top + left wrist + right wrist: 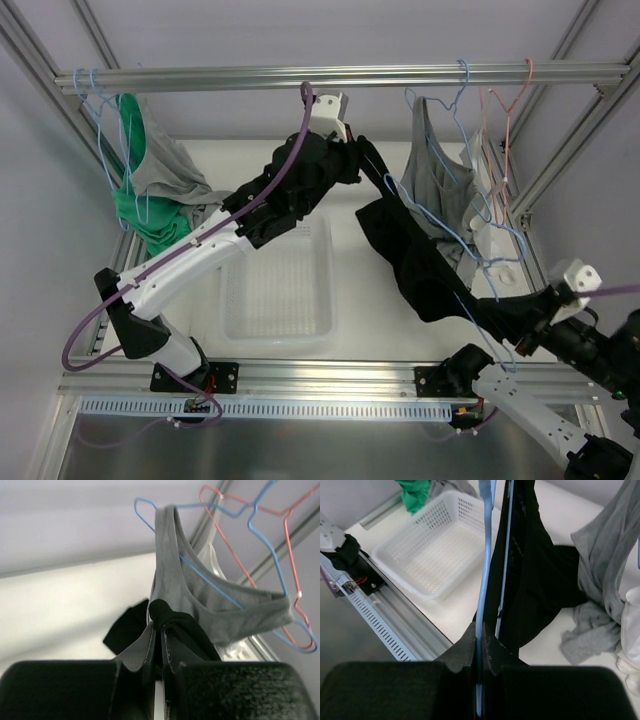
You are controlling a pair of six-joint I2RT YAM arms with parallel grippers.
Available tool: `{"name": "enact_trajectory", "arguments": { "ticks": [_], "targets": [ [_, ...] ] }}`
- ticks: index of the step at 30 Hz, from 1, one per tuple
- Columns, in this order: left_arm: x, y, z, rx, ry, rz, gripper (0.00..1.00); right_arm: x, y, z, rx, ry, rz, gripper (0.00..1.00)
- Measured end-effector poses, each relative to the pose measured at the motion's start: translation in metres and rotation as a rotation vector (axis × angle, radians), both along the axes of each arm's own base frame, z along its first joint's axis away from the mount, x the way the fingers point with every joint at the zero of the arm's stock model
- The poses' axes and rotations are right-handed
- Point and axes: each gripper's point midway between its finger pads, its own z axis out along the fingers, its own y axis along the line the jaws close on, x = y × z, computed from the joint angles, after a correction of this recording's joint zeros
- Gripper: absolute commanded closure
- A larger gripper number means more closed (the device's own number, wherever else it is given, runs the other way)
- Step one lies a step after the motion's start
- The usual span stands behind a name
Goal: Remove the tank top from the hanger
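- My left pincer point(159, 632) is clamped tight on a strap of the black tank top point(410, 255).
- My right pincer point(480, 642) pinches its blue hanger point(484, 570); the top is stretched between them.
- One white basket point(280, 335).

White desk point(370, 322) boxed in by pale panels and an aluminium frame.

Lilac-grey walls point(300, 30) close off the far edge and both side edges. A silver rail point(250, 78) spans overhead along the far edge, with slanted posts point(580, 130) running from the far corners. An aluminium beam point(330, 378) and a slotted white cable duct point(330, 408) line the near edge, with a brushed metal sheet point(330, 450) beyond. The light is soft and even.
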Motion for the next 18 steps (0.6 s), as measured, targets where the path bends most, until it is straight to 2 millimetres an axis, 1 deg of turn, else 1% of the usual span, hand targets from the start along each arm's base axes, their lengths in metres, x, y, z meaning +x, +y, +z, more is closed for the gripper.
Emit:
{"name": "enact_trajectory", "arguments": {
  "ticks": [2,4,7,9,11,13,14,16,18],
  "targets": [
    [0.004,0.005,0.011,-0.028,0.002,0.011,1.00,-0.012,-0.005,0.010,0.046,-0.074,0.028,1.00],
    [0.003,0.002,0.015,-0.047,0.012,-0.013,1.00,-0.023,-0.013,0.024,0.105,-0.161,0.034,1.00],
    [-0.008,-0.017,0.009,-0.058,0.042,-0.124,1.00,-0.032,-0.024,0.038,0.167,-0.246,0.014,1.00],
    [-0.017,-0.033,0.001,-0.058,0.071,-0.225,1.00,-0.028,-0.028,0.043,0.185,-0.270,-0.021,1.00],
    [-0.030,-0.052,-0.009,-0.068,0.107,-0.334,1.00,-0.014,-0.029,0.047,0.197,-0.288,-0.074,1.00],
    [-0.047,-0.069,-0.019,-0.094,0.136,-0.461,1.00,0.006,-0.022,0.045,0.203,-0.298,-0.114,1.00],
    [-0.056,-0.077,-0.023,-0.114,0.139,-0.526,1.00,0.019,-0.015,0.041,0.204,-0.296,-0.129,1.00],
    [-0.081,-0.091,-0.038,-0.139,0.153,-0.663,1.00,0.044,0.000,0.029,0.213,-0.290,-0.155,1.00],
    [-0.112,-0.102,-0.059,-0.150,0.168,-0.795,1.00,0.067,0.015,0.020,0.232,-0.286,-0.179,1.00]
  ]
}}
